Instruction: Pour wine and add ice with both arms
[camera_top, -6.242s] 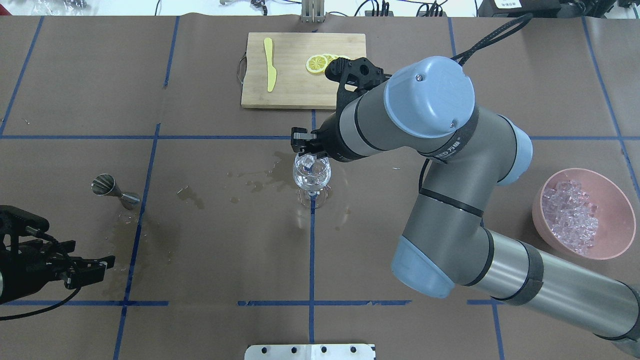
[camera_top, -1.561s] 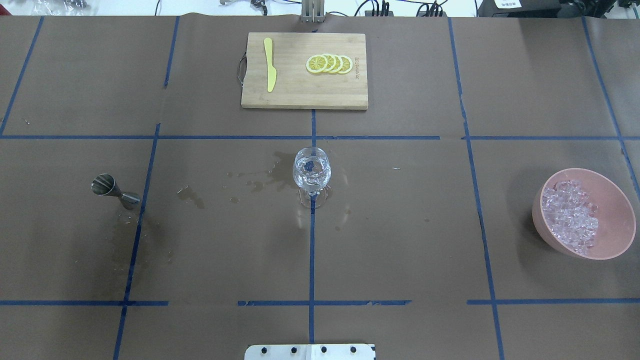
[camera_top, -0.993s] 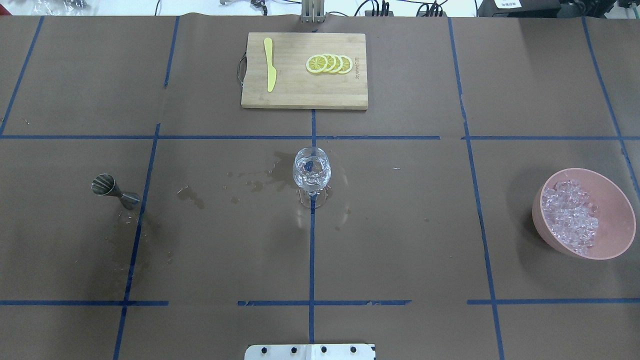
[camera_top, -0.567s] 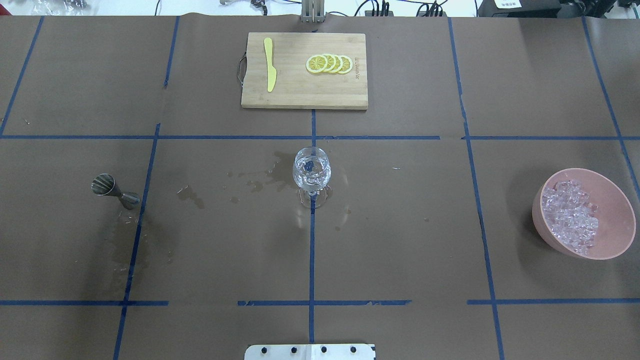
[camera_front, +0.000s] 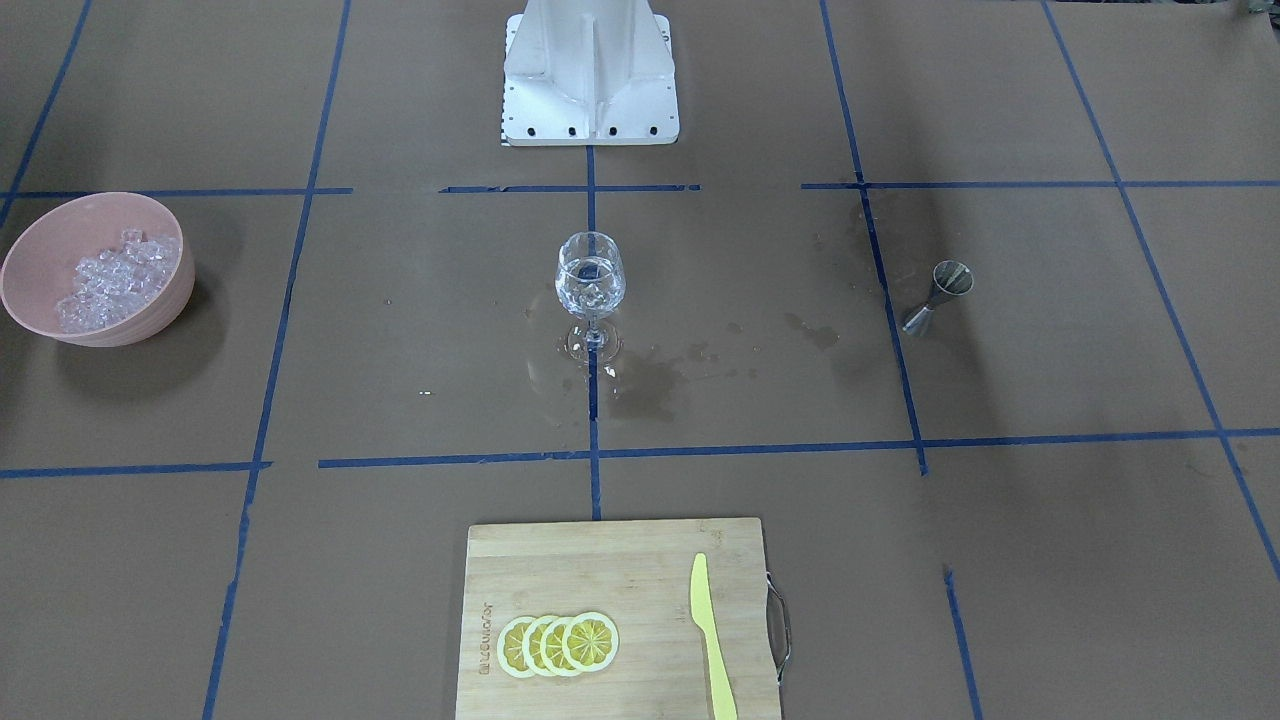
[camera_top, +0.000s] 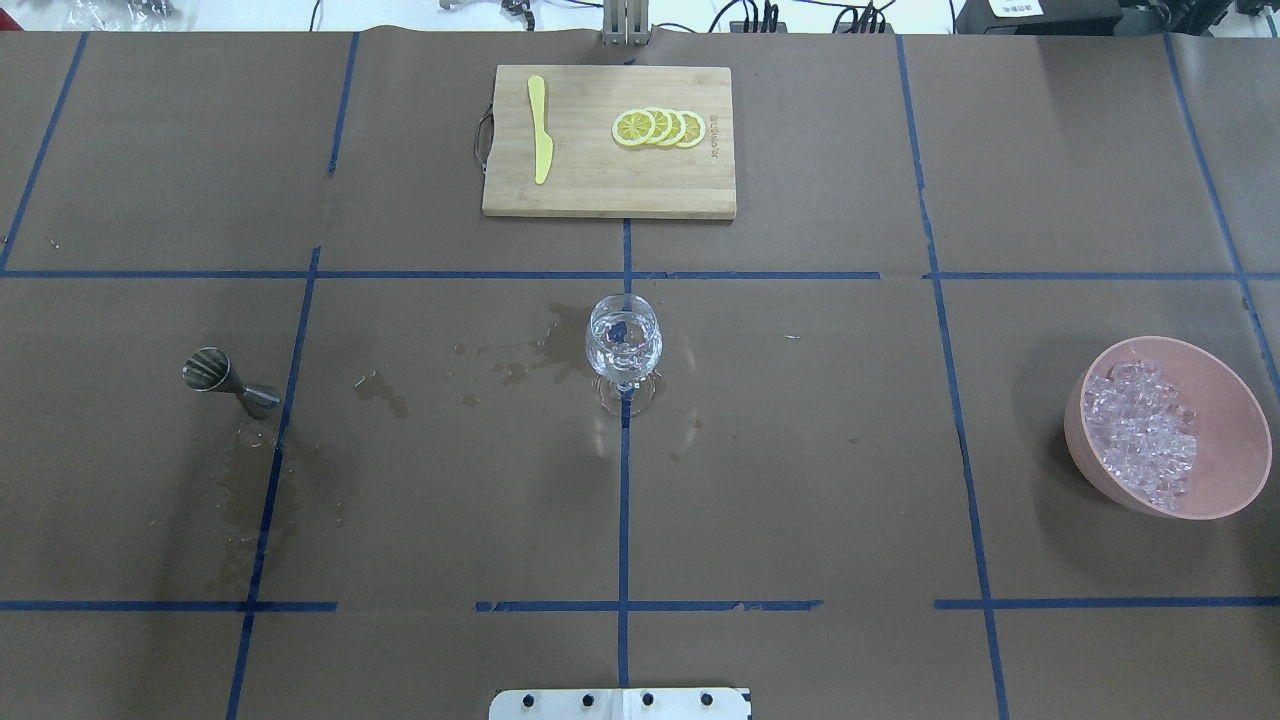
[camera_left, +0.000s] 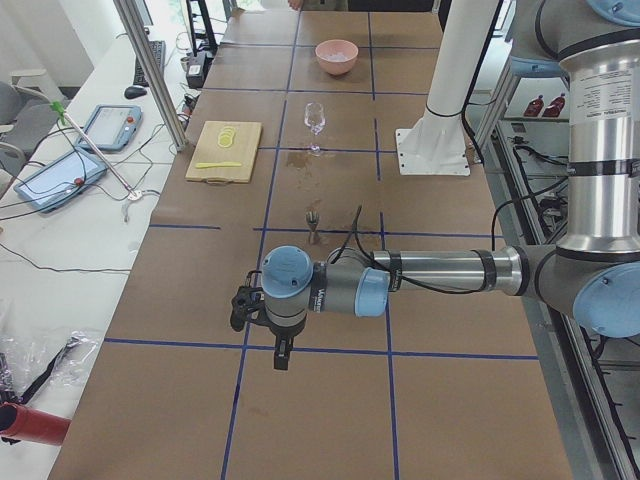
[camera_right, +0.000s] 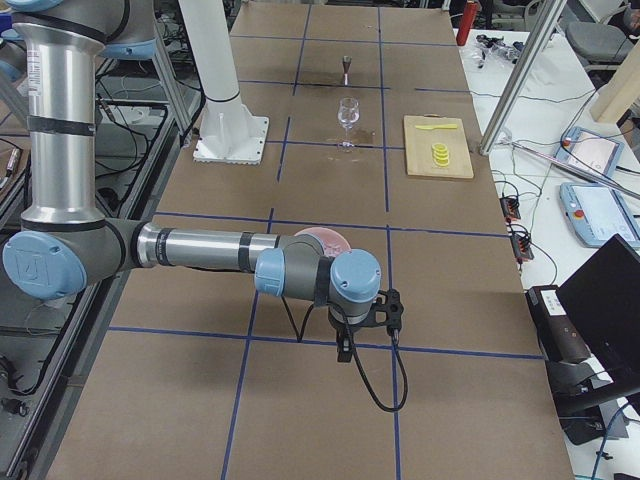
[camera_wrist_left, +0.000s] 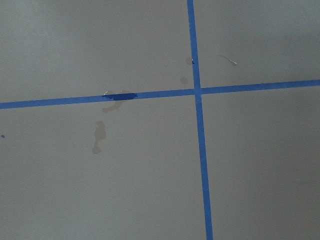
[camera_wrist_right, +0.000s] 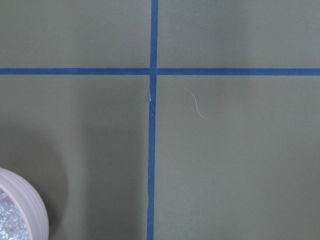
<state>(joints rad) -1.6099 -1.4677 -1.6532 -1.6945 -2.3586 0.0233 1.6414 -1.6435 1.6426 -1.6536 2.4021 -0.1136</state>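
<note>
Jaws on left arm (camera_left: 440, 270) and right arm (camera_right: 200, 248): cannot tell their state; glass (camera_top: 623, 345) standing on desk (camera_top: 800, 470), bowl (camera_top: 1228, 415) holding ice (camera_top: 1140, 430).

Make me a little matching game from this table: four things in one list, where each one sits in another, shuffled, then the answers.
Things:
1. ice
2. lemon slices
3. glass
4. metal measuring cup

Places:
A. on the wooden board
B. alone, toward the robot's left side
C. heaped in the pink bowl
D. upright at the middle of the table

Pairs: 1-C, 2-A, 3-D, 4-B
</note>
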